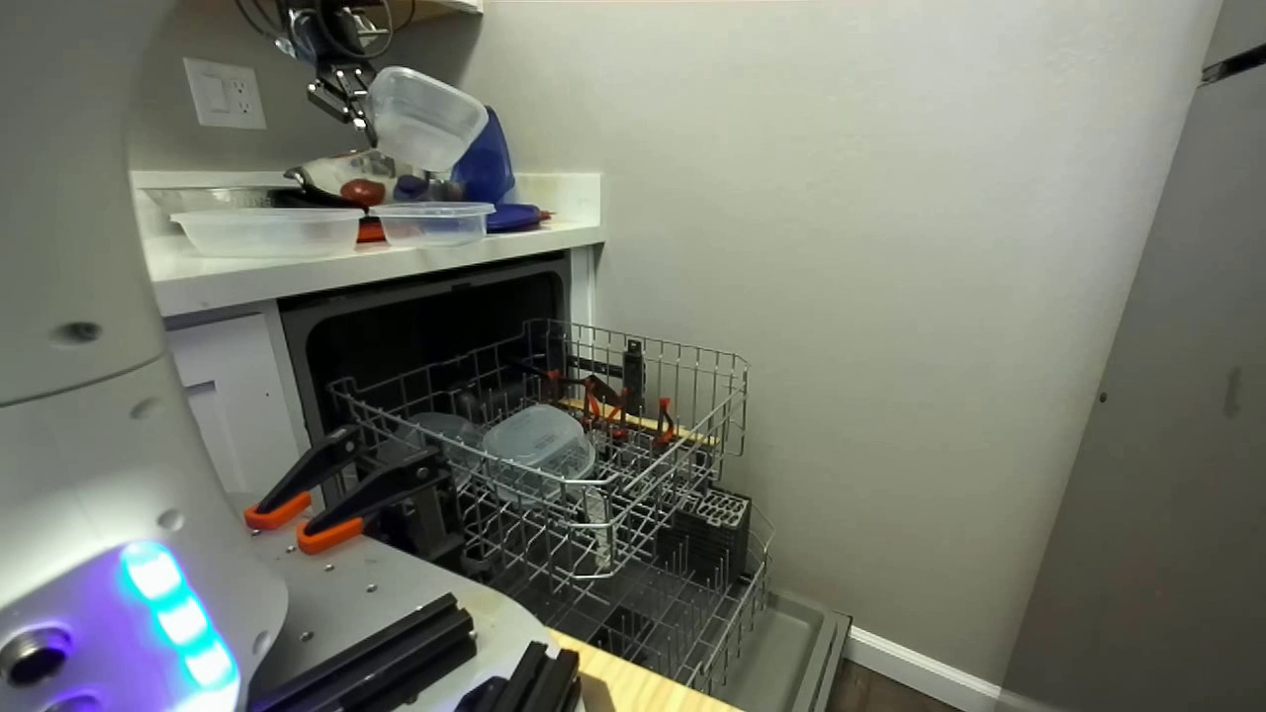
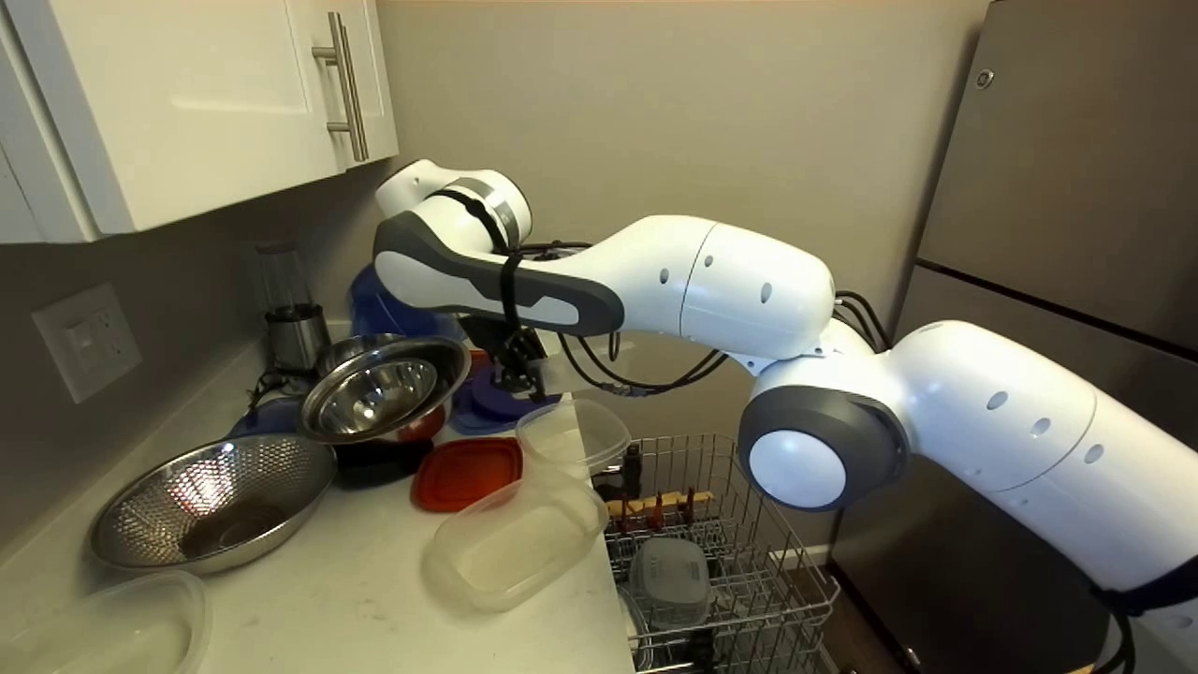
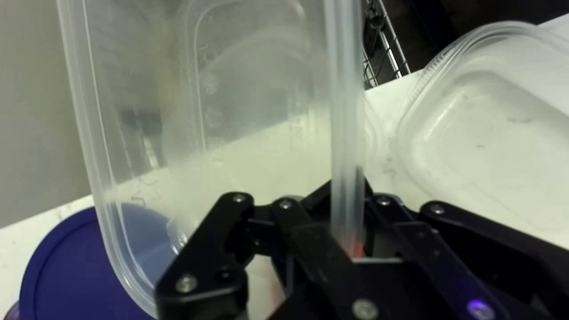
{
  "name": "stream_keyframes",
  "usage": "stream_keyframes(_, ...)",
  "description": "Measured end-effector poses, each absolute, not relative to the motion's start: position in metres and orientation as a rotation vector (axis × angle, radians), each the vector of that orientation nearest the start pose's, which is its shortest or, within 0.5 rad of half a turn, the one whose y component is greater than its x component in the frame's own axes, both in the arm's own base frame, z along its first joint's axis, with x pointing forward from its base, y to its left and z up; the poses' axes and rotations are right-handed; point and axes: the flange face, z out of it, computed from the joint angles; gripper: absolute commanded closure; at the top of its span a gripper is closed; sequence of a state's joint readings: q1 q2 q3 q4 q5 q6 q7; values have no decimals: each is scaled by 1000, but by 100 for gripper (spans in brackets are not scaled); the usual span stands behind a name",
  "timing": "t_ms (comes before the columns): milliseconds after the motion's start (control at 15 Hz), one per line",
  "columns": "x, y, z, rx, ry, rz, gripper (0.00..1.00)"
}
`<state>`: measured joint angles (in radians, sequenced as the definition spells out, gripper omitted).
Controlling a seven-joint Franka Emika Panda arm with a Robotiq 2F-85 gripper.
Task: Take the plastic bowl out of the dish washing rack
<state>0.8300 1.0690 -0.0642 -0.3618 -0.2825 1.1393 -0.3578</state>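
White, smooth countertop [image 2: 328,608], one; carries most of the kitchenware I list here.
White robot arm [image 2: 739,281] with dark grey covers, one; mine, extended over the counter.
Dark-lined, open dishwasher [image 1: 299,346], one; beneath the counter.
Pale grey, rectangular wire dish racks [image 1: 586,483], two; standing out from the dishwasher.
Perforated, round steel colander [image 2: 201,491], one; at the back of the counter.
Round, shiny steel mixing bowls [image 2: 379,398], nested; tilted, just beside the colander.
Clear, round-cornered rectangular plastic bowl [image 1: 425,119], one; the task's item. I see it out of the racks, tilted, in the air above the counter and apart from it.
Black, jointed metal gripper [image 3: 348,191], one; its fingers pinch a side wall of that bowl in my wrist view.
Clear, rounded plastic containers [image 2: 519,543], three; open side up on the counter.
Pale bluish, translucent plastic dish [image 1: 534,435], one; in the upper rack, seemingly base up. A second translucent piece [image 1: 435,435] lies just beside it, too dim for me to describe.
Dark blue, round lid [image 3: 75,275], one; on the counter.
Square red plastic lid [image 2: 466,473], one; near the containers.
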Motion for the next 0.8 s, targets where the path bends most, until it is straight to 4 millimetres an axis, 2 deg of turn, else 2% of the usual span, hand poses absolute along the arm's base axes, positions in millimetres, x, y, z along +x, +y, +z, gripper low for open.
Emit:
stream_keyframes(333, 535, 530, 427, -2836, -2015, 236, 99)
stream_keyframes(800, 519, 553, 408, -2563, -2278, 281, 99)
